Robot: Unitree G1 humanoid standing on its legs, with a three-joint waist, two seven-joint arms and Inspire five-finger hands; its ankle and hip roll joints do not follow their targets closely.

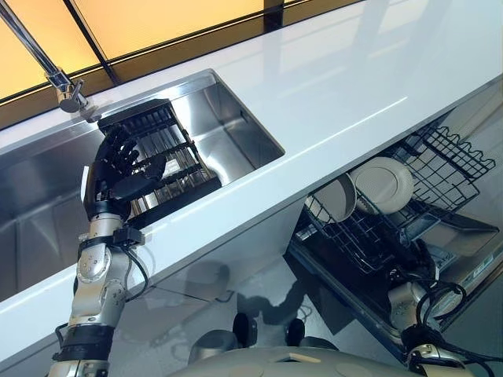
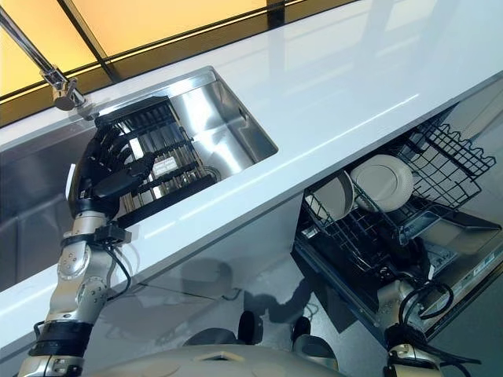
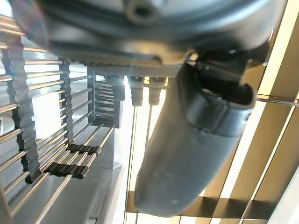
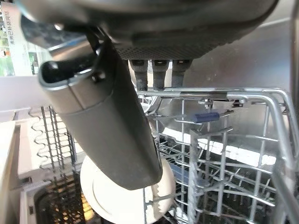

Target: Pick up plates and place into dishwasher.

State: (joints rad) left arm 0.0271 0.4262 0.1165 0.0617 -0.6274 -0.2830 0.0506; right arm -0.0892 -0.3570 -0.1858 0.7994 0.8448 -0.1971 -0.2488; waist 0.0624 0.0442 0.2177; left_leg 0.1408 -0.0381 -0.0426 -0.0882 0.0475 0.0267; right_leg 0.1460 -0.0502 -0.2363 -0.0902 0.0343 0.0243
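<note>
The left hand is raised over the drying rack in the sink, fingers spread wide and holding nothing. Two plates are seen standing in the dishwasher rack below the tabletop. The right hand is seen with relaxed, empty fingers above the rack; its fingertips are in view.

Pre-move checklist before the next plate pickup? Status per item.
1. Left hand free, fingers open: ok.
2. Left hand at dish rack in sink: ok.
3. Plate left in dish rack to pick: cannot tell, none visible.
4. Dishwasher rack pulled out: ok.
5. Two plates standing in dishwasher rack: ok.
6. Right hand free, by the dishwasher rack: ok.
</note>
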